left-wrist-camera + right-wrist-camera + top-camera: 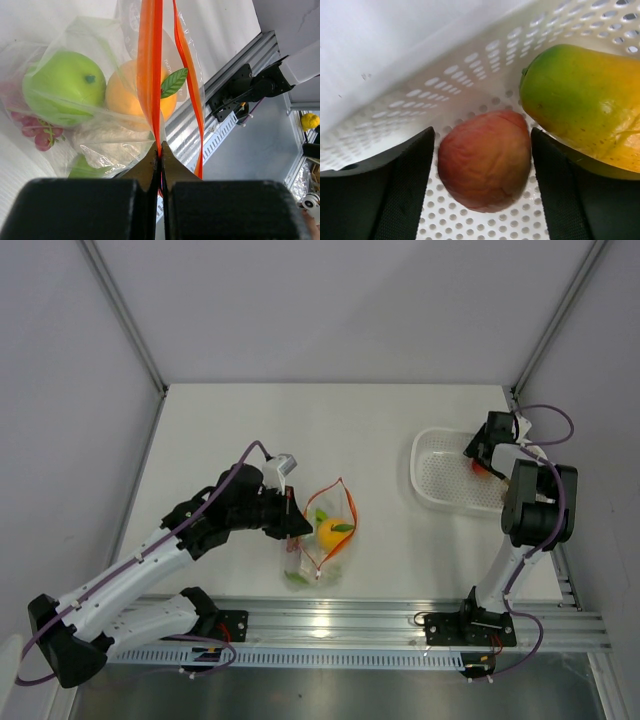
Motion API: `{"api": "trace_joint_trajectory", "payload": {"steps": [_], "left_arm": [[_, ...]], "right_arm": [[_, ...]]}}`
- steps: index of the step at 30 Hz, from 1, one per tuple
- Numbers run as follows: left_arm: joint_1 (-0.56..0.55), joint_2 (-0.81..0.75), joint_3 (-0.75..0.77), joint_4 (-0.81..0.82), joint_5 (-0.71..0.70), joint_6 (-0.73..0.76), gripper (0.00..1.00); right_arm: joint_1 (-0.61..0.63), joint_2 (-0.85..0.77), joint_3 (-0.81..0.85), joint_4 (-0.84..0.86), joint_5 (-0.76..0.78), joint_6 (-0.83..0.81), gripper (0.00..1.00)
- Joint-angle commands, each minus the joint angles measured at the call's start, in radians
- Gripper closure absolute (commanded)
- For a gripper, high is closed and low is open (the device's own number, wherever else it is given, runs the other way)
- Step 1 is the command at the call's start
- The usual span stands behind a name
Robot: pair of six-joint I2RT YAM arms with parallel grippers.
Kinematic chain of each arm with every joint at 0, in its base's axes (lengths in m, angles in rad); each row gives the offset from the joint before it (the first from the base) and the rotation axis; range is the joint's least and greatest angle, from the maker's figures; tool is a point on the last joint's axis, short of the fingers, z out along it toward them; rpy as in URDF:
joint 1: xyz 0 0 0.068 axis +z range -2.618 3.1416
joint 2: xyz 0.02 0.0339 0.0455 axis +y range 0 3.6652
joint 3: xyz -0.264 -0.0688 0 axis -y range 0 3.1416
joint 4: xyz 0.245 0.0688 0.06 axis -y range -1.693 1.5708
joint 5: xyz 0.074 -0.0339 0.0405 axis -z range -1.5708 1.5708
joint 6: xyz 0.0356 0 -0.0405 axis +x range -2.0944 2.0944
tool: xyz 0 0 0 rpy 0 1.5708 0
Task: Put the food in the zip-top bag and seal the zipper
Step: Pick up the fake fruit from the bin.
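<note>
Between the left gripper's [160,150] tightly closed jaws, the zipper [150,75] is being pinched; just beyond, the zip-top bag [125,20] is holding a green apple [65,85] and an orange [122,97]. Between the right gripper's [484,167] wide-standing jaws, a reddish fruit [485,160] is lying in the white basket [470,75], though I cannot tell whether the jaws are touching it; a green-yellow mango [580,115] is resting just right of it
</note>
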State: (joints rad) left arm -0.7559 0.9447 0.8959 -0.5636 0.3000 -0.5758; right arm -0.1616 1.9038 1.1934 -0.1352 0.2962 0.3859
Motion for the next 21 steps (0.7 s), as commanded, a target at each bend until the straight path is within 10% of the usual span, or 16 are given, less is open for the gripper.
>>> {"api": "trace_joint_trajectory", "payload": {"steps": [1,5,15,21], "left_arm": [[0.009,0.003,0.04,-0.004,0.008,0.002,0.99],[0.009,-0.001,0.041,-0.009,0.005,0.001,0.99],[0.009,-0.024,0.029,-0.016,-0.01,-0.007,0.99],[0.009,-0.026,0.017,-0.013,-0.013,-0.009,0.99]], "right_arm": [[-0.006,-0.005,0.014,0.083,-0.006,-0.016,0.23],[-0.004,-0.028,-0.006,0.095,-0.015,-0.01,0.83],[0.1,-0.322,-0.089,-0.03,-0.041,0.005,1.0],[0.203,-0.598,-0.14,-0.107,-0.346,-0.002,1.0]]}}
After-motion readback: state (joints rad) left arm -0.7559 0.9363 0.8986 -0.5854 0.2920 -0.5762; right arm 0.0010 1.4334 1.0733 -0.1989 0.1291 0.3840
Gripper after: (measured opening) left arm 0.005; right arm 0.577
